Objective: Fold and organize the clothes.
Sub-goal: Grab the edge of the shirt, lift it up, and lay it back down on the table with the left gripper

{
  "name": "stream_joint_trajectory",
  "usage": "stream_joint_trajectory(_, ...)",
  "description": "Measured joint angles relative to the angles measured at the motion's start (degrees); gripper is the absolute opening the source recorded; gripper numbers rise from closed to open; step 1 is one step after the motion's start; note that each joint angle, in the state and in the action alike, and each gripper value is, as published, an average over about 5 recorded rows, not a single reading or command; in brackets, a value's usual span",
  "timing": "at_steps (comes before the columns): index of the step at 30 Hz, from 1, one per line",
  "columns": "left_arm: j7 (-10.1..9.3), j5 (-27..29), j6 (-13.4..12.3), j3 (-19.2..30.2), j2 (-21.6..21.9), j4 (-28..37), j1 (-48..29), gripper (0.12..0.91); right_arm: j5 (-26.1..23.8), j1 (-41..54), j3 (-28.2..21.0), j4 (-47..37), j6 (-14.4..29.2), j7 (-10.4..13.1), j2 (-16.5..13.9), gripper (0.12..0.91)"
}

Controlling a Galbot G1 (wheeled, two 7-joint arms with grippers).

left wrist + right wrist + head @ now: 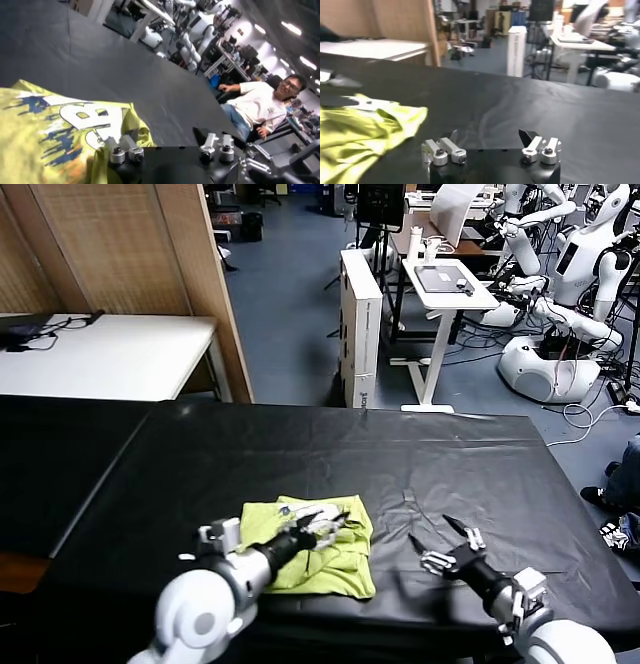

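The lime yellow-green T-shirt (318, 567) lies folded into a small bundle on the black table (300, 454), near its front edge. Its white-and-blue print faces up in the left wrist view (75, 117). My left gripper (325, 527) is open over the shirt's far right part, and one finger (131, 138) stands beside a fold at the shirt's edge. My right gripper (441, 540) is open and empty, well above the bare table to the right of the shirt. In the right wrist view it (490, 135) faces the far table edge, with the shirt (360, 130) off to one side.
A white table (110, 354) stands at the back left beside a wooden partition. A white cabinet (360, 324), a white standing desk (445, 284) and other robots (560, 274) stand beyond the far edge. A seated person (255, 105) is off the table's right side.
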Motion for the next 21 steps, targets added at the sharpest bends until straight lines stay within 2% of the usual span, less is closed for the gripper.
stream_joint_trajectory(5, 0.36, 0.0, 0.0, -7.33, 3.95, -1.91, 3.27, 0.907, -2.18, 9.1, -10.65, -1.39, -1.01, -0.56, -3.6, 0.907)
stream_joint_trajectory(14, 0.38, 0.71, 0.0, -17.91, 6.45, -3.6, 8.68, 0.907, -0.5, 27.66, -29.92, -4.83, -3.89, -0.67, -4.2, 0.907)
stream_joint_trajectory(17, 0.46, 1.14, 0.0, -19.89, 6.67, -3.65, 9.71, 0.907, -0.06, 32.18, -34.03, -5.78, -4.11, -0.67, -4.22, 0.892)
stream_joint_trajectory(21, 1.04, 2.16, -0.08, -21.28, 6.64, -3.7, 10.64, 0.907, 0.09, 35.34, -36.9, -6.28, -4.12, -0.66, -4.29, 0.815)
